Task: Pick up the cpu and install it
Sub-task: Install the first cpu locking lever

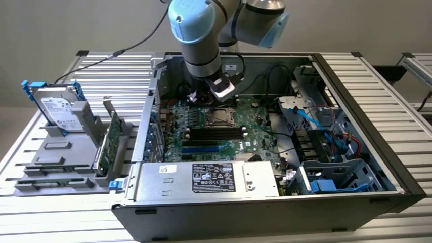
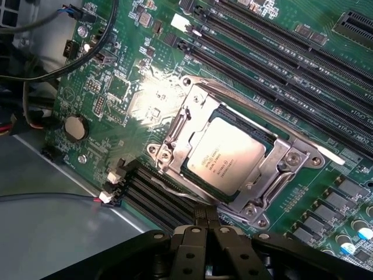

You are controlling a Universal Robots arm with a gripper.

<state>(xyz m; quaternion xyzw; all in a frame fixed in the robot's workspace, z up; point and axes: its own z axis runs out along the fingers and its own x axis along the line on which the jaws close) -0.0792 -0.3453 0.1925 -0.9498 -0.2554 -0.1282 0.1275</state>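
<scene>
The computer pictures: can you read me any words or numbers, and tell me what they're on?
No text can be read with certainty.
cpu in its socket: lines of small print on the silver top, too blurred to read.
black sticker on the silver box: white marks and symbols, too small to read.
hard drive label: print too small to read.
motherboard: tiny white lettering, blurred.
</scene>
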